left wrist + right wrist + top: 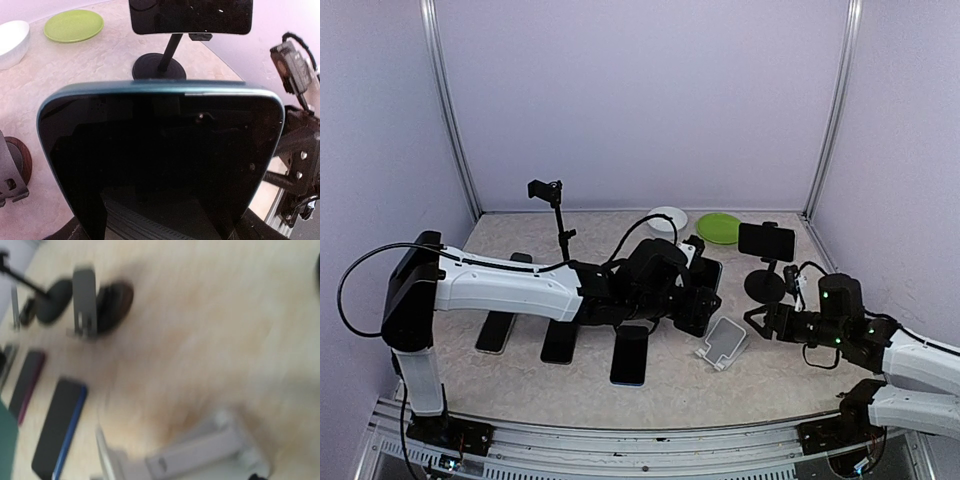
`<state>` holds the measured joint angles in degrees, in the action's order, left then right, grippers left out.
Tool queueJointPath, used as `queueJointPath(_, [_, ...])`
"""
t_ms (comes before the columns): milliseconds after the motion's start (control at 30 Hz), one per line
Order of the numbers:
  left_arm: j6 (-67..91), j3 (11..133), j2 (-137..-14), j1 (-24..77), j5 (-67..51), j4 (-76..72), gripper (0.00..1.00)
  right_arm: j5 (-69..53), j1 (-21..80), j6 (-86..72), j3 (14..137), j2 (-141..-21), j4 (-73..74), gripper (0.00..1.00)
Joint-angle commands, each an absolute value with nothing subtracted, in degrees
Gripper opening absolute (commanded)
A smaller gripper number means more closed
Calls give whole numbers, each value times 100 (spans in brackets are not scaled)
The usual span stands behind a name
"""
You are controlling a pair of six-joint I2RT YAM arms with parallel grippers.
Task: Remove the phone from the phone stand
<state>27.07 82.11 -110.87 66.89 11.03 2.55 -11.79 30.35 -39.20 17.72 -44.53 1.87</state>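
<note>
Teal-edged phone [160, 165] clamped in my left gripper [703, 298], apart from the white phone stand [723, 343] just to its right. My right gripper [758, 322]: open and empty. Ahead of the left gripper: bowl [12, 42], plate [73, 25], and black stand [159, 67] carrying a second phone [190, 16].

**No legible text in any view**

Phone [160, 165], close in the left wrist view: screen dark, nothing readable. Second phone [190, 15] behind it: screen dark, only glare specks. Flat phones [630, 355] in the top view: too small to tell. Right wrist view is blurred, nothing legible.
</note>
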Motion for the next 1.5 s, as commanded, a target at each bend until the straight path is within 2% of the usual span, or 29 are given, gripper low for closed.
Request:
queueJointPath(0, [2848,8003,-10677,6614,1185,-316,60,-1349,3394,-4146,1565,-4692,-345,71])
queueJointPath(167, [2939,7831,-10638,6605,1154,-437,59,-1520,3437,-3940,1542,-5188,-745,63])
queueJointPath(433, [2921,7646,-10483,6561,1201,-504,59,-1644,3437,-3838,1620,-5938,-967,67])
queueJointPath(667, [2930,7520,-10425,6500,1165,-571,59,-1736,3379,-3303,1871,-6293,-1356,66])
queueJointPath(867, [2927,7418,-10310,6438,1181,-577,59,-2499,3063,-2785,2050,-6958,-1976,61])
queueJointPath(1000, [2927,7334,-10237,6400,1208,-589,59,-3023,2917,-2288,2315,-7381,-2263,53])
queueJointPath(1233, [2894,7310,-10194,6344,1237,-593,59,-3696,2819,-1689,2960,-8136,-2559,50])
queueJointPath(1333, [2889,7292,-10155,6329,1256,-574,59,-3818,2795,-1516,3178,-8307,-2447,51])
queueJointPath(1467, [2874,7256,-10077,6328,1306,-571,59,-3399,2796,-1482,3240,-7913,-1916,64])
